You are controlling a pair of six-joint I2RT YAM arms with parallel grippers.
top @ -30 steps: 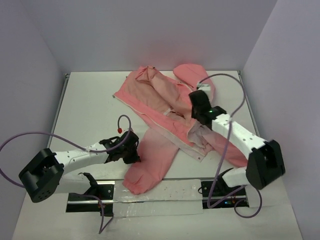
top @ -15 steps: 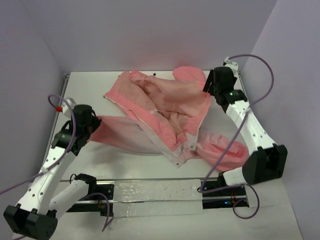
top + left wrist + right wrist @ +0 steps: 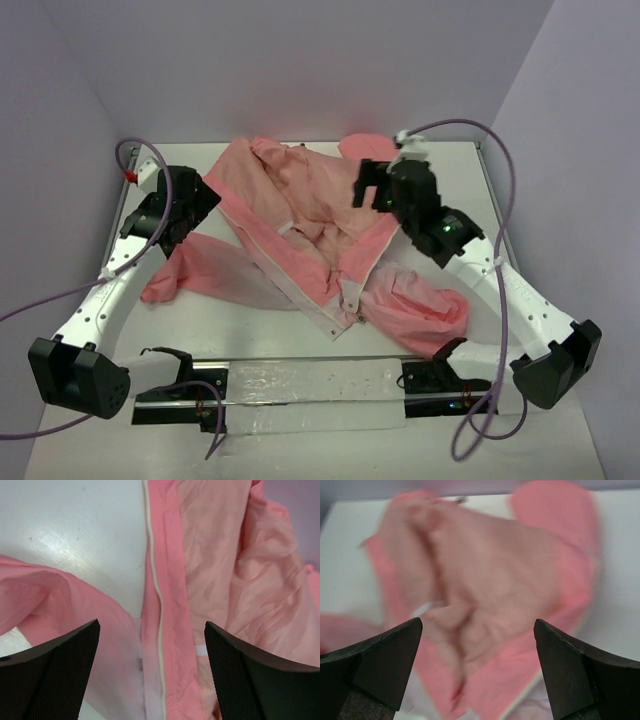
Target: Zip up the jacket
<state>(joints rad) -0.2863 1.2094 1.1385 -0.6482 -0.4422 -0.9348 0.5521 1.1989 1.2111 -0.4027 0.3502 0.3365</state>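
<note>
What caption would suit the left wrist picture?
Open jaws hover over the jacket, its zipper undone, on a white table.

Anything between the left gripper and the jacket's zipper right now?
Nothing visible. The left gripper hangs open directly over the jacket, and the zipper lies exposed on the fabric between its fingers, with no fold covering that stretch.

It seems to be a robot laboratory: a white table (image 3: pixel 240 330) has plain pale purple walls (image 3: pixel 300 70) behind it and at both sides, and two robot arms (image 3: pixel 105 290) stand on a metal rail (image 3: pixel 310 385) at its near edge.
</note>
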